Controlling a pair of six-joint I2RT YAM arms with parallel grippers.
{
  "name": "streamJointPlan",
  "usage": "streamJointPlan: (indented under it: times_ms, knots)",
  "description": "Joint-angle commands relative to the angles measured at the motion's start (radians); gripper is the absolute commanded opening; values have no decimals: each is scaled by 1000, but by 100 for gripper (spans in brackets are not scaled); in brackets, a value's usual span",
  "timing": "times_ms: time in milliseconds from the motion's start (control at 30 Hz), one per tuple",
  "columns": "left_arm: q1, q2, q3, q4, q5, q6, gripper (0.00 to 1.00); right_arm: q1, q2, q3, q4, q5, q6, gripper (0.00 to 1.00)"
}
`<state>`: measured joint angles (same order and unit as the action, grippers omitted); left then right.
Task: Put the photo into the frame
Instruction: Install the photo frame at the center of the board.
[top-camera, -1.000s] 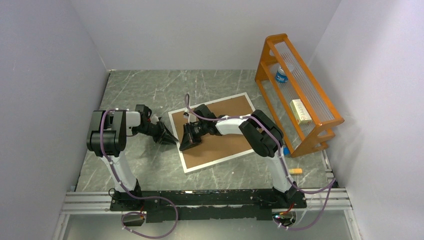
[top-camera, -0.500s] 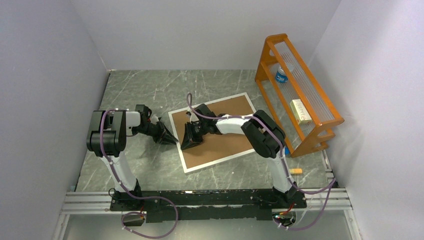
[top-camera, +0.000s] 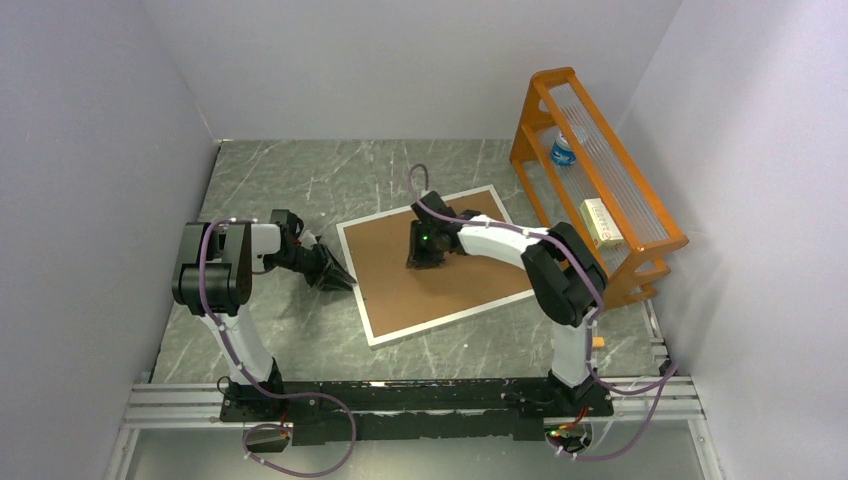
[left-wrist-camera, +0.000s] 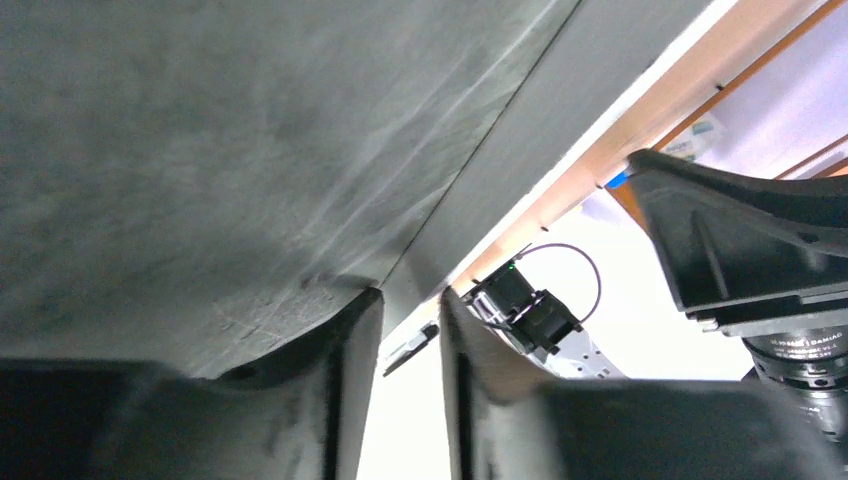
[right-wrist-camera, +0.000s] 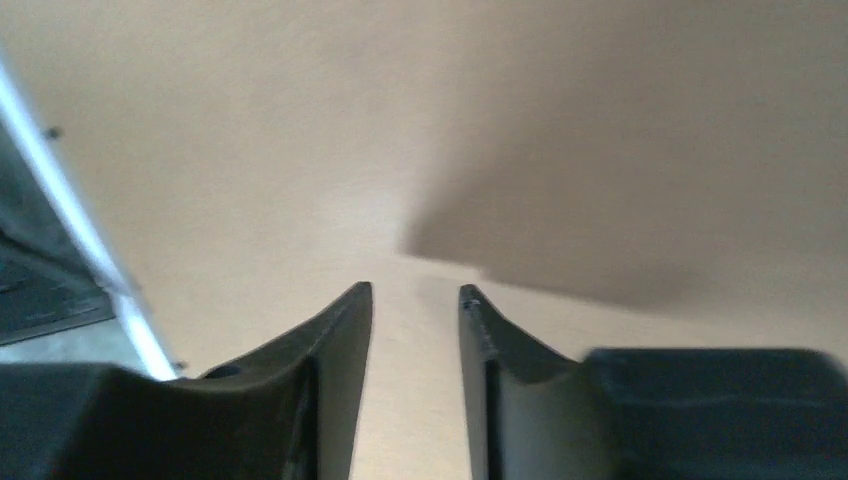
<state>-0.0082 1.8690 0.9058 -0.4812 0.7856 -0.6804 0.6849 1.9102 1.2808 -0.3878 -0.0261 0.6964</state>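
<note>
The enclosure has plain pale walls on three sides and a floor of grey marbled table (top-camera: 280, 180), with an aluminium rail (top-camera: 400, 392) carrying both arm bases along the near edge. An orange rack (top-camera: 640, 260) stands against the right wall, tilted slightly from it; a bottle (top-camera: 563, 150) with a blue label and a small pale box (top-camera: 598, 222) rest on its shelves. The frame (top-camera: 450, 318) lies flat near the middle of the table, skewed so that its far corner points toward the rack. Its narrow white border surrounds the brown backing board (top-camera: 400, 290), which faces up. The left gripper (top-camera: 340, 280) sits low at the frame's left edge; its wrist view shows the fingers with a narrow gap and nothing seen between them. Contact with the border cannot be confirmed. The right gripper (top-camera: 422, 262) hangs over the far half of the backing board, pointing down. Its jaws are slightly apart and empty, and its shadow falls on the board.
</note>
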Motion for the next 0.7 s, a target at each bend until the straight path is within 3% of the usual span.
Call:
streamJointPlan:
  times_ms: [0,100,233,667]
  knots:
    - [-4,-28,-24,63,-156,-10,52,-78,-148,21,-157,313,-103,54]
    - [-5,-40,-18,106,-133,-28,66,-157,-180,22,-205,399,-148,75]
    - [-5,-10,4,112,-116,-32,68,-247,-172,15,-243,446,-201,97]
    - [-5,20,31,87,-152,-35,69,-400,-46,-18,-122,351,-272,99]
